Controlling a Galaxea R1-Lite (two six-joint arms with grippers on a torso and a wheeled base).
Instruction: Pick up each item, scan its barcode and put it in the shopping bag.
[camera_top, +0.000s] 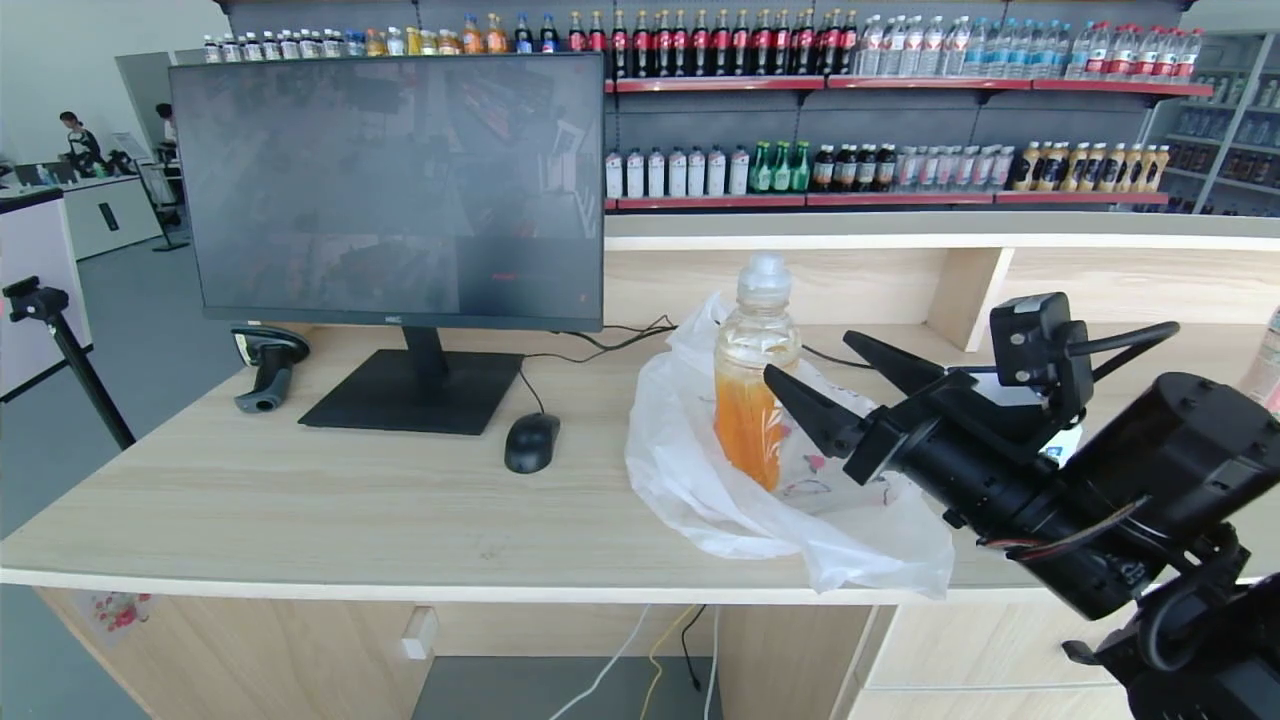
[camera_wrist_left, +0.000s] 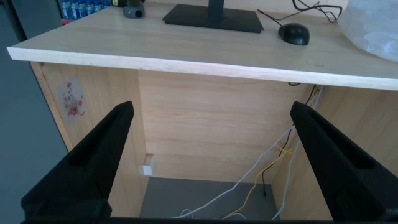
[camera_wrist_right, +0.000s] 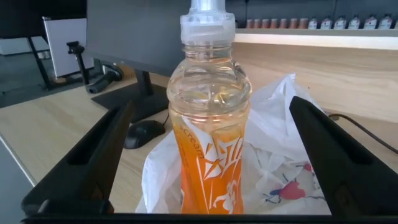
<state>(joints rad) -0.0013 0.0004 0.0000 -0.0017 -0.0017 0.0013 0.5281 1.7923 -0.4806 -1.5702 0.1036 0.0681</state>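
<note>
My right gripper, spread wide and empty, sits just beside the part-full bottle standing upright on the bag; it looks light, smooth and squeezable, so I'd grip mid-body.

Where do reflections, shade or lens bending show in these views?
Head view: the dark monitor mirrors shop shelving; the top row of shelf bottles arcs, a wide-lens bend; shadows on the counter are soft. Right wrist view: small highlights on the clear upper part of the bottle. Left wrist view: the recess under the counter is shaded, its top brightly lit.
</note>
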